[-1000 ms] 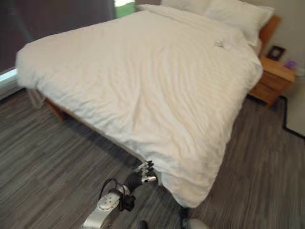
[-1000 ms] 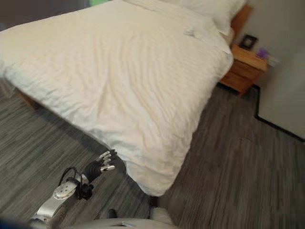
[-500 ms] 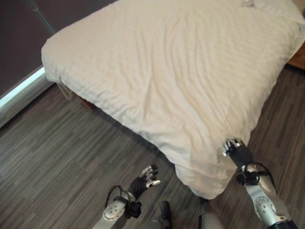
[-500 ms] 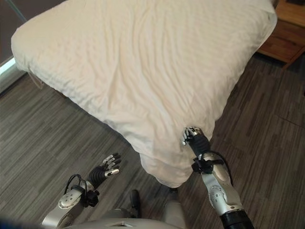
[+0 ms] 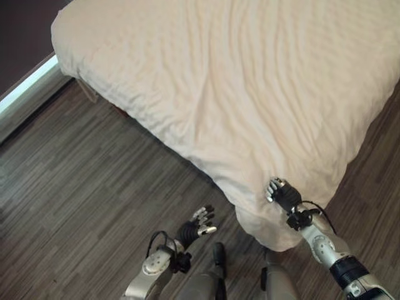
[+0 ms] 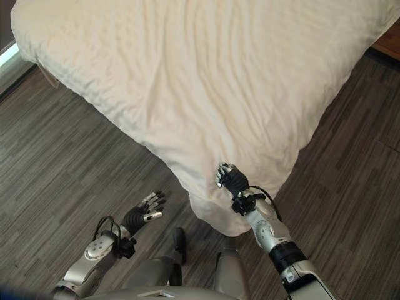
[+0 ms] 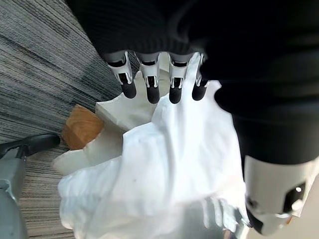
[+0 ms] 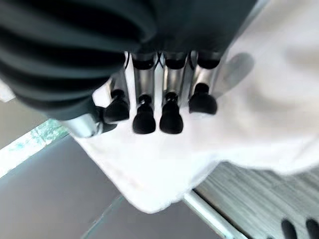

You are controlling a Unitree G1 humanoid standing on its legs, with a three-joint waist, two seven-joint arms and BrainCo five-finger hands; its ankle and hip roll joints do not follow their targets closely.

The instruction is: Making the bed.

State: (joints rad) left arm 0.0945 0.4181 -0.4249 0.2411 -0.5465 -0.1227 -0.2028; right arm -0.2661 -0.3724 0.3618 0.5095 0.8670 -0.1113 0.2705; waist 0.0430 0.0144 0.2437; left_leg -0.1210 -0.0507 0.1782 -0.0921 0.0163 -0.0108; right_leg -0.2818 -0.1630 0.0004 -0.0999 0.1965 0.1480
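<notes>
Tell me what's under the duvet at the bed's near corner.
The duvet hangs over the corner, covering mattress and frame. In the left wrist view a wooden bed leg shows beneath it, with the wood floor around.

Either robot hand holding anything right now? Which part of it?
The duvet is held. The right robot hand grips it at the corner that hangs over the bed's foot. The left robot hand is open above the floor, apart from the duvet.

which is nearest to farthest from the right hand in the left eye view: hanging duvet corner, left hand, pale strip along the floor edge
1. Hanging duvet corner: right beside the right hand, below it.
2. Left hand: over the wooden floor, to the robot's left of the corner.
3. Pale strip: far upper left, past the bed.
</notes>
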